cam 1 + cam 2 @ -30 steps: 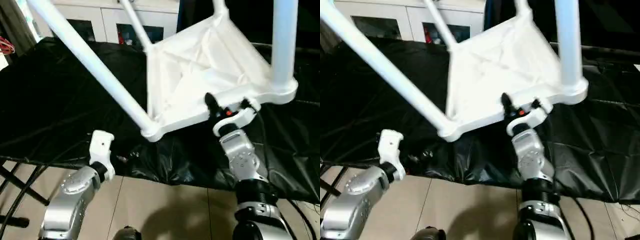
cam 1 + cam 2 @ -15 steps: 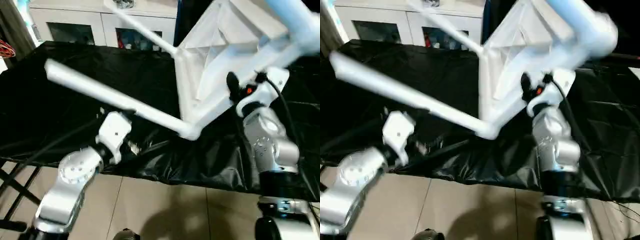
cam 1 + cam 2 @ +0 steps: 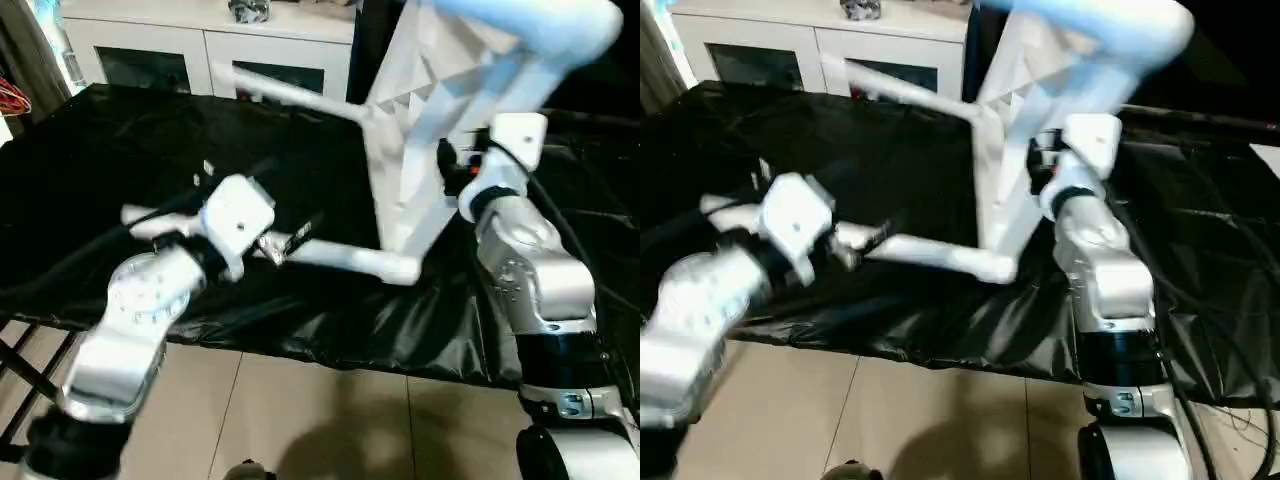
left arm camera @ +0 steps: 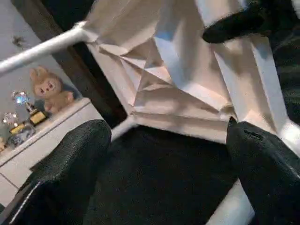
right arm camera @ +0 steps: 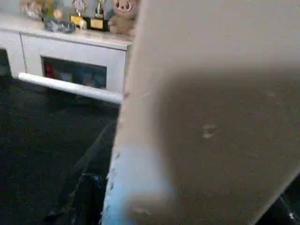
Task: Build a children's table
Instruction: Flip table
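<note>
The right end effector (image 3: 462, 165) is seen closed on the near edge of the tabletop (image 3: 440, 90), its two black fingers set about the rim at a partial width, so that the children's table is held tipped up on its side, the ribbed underside turned toward the robot's left. The left end effector (image 4: 168, 154) is seen spread wide and holding nothing; in its wrist view the fingers (image 4: 70, 154) stand well apart, with the ribbed underside and a corner socket lying straight ahead between them. Three legs can be made out fitted in the sockets: a lower leg (image 3: 340, 257) runs nearly level from the bottom corner toward the robot's left, low over the black-covered desk (image 3: 120, 130); a far leg (image 3: 290, 95) runs the same way higher up; an upper leg (image 3: 520, 20) crosses the top of the head view, blurred. The long axis of the lower leg is judged to lie across the robot's front, with its free end pointing left. The left end effector is just beside this leg, apparently above its middle length, and is plainly the nearer arm to it. Whether contact has been made cannot be told. A white cabinet (image 3: 200, 50) stands behind the desk.
</note>
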You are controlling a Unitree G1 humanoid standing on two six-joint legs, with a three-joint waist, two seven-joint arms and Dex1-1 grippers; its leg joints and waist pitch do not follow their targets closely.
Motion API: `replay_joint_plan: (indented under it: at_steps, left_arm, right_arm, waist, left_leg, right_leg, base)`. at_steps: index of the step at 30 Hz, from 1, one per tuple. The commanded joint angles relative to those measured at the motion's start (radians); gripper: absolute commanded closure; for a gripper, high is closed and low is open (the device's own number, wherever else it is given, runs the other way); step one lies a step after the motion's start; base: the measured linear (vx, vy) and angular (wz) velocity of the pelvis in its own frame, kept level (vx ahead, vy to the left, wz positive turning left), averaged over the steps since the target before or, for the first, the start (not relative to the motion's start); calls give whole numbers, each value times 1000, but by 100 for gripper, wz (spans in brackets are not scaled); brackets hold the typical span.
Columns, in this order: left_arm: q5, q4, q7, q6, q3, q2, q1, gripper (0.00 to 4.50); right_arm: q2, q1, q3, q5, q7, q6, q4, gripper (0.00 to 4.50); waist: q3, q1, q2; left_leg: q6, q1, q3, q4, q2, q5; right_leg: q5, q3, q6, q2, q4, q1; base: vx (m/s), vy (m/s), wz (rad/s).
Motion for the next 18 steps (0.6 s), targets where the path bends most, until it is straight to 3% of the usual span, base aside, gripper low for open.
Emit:
replay_joint_plan:
  at_steps: [1, 7, 10, 13, 15, 17, 18]
  left_arm:
    - [46, 35, -17, -29, -23, 16, -44, 0]
    - [58, 68, -10, -85, -11, 26, -132, 0]
    - [135, 91, 8, -153, -31, 57, -184, 0]
    - [187, 109, 73, -182, -21, 47, -220, 0]
    - [205, 119, 92, -198, -16, 49, -237, 0]
    - [222, 134, 114, -211, -9, 54, -256, 0]
    - [236, 151, 131, -227, -3, 56, -269, 0]
  right_arm:
    - [-6, 38, 8, -52, -47, 77, 55, 236]
    - [21, 44, 28, -58, -40, 53, 69, 236]
    - [34, 51, 38, -41, 12, -1, 93, 171]
    - [31, 60, 59, -58, 18, -12, 98, 163]
    - [31, 71, 64, -66, 20, -18, 90, 134]
    - [32, 92, 68, -75, 20, -26, 64, 124]
    - [34, 110, 70, -76, 25, -29, 41, 124]
  waist:
    - [-48, -14, 13]
    - [-51, -15, 16]
    - [-50, -18, 15]
    - [-51, -21, 16]
    - [-58, -19, 12]
    - [-67, -14, 16]
    - [-68, -14, 18]
  left_leg:
    - [-152, 52, -26, -90, 46, -385]
    - [-173, 53, -30, -92, 47, -405]
    - [-164, 47, -31, -91, 46, -400]
    - [-162, 47, -31, -89, 47, -384]
    - [-149, 41, -29, -85, 47, -319]
    - [-119, 33, -23, -68, 43, -158]
    - [-113, 29, -24, -67, 41, -135]
  right_leg:
    - [-205, 41, -58, -58, -93, -15]
    - [-149, 39, -74, -59, -85, -14]
    - [-142, 39, -74, -61, -88, -9]
    - [-114, 39, -86, -60, -85, -6]
    - [-42, 37, -99, -60, -76, 2]
    - [145, 35, -101, -54, -60, 9]
    - [172, 33, -101, -52, -57, 11]
  base:
    - [0, 0, 0]
    - [0, 0, 0]
    - [0, 0, 0]
    - [0, 0, 0]
    - [0, 0, 0]
    - [0, 0, 0]
    - [0, 0, 0]
